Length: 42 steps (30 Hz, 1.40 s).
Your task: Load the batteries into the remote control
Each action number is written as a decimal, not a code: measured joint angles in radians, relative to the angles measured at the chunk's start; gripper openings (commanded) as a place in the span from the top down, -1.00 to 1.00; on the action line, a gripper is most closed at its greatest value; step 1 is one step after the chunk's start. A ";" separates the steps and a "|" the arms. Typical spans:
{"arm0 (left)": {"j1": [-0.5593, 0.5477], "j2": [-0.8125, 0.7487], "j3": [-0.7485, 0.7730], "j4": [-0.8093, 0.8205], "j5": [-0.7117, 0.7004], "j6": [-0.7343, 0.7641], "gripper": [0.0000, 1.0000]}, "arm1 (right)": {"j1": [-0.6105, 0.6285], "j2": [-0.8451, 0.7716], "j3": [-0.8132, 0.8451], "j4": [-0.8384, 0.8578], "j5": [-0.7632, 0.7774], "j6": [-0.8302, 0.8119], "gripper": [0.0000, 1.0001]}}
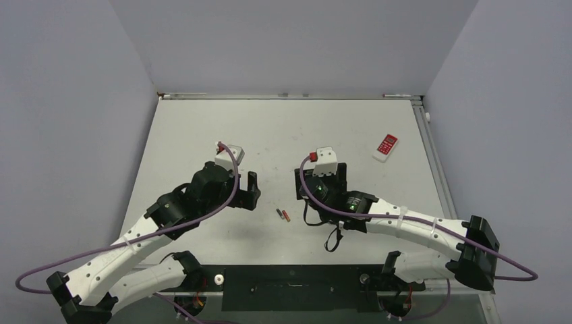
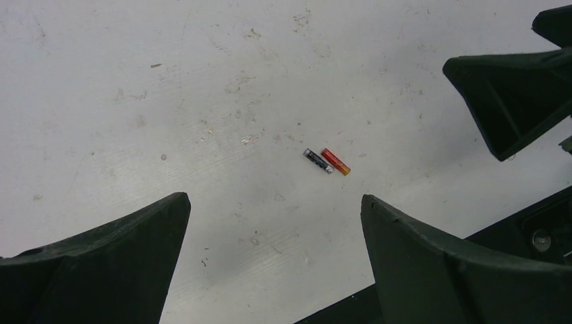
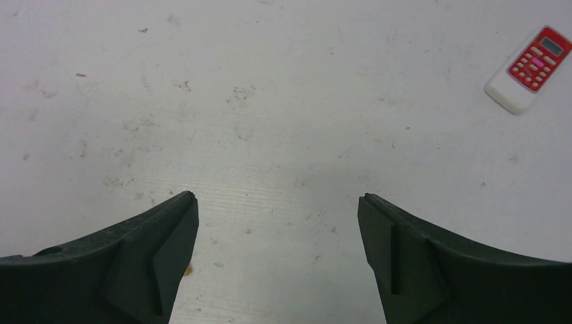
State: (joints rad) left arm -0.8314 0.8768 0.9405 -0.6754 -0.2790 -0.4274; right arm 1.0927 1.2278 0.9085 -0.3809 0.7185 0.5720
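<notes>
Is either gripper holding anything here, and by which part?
Nothing is held. The left gripper and right gripper are both open and empty; the batteries and the remote control lie loose on the table.

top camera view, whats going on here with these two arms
Two robot arms hover over a table, set to load batteries into a remote control. Nothing is picked up yet. The left end effector and the right end effector are both open and empty. The dark battery and the reddish battery lie side by side on the table between the arms. The remote control lies button face up toward the far right, untouched.
</notes>
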 measured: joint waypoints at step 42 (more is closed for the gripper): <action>0.010 -0.112 -0.044 0.000 -0.023 0.047 -0.92 | -0.892 0.311 0.003 0.027 -0.375 -0.043 -0.90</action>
State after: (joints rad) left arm -0.8215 0.7650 0.8963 -0.6758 -0.3023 -0.3801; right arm 0.2008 1.5383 0.9119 -0.3538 0.3431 0.5285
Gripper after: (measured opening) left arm 0.960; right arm 0.943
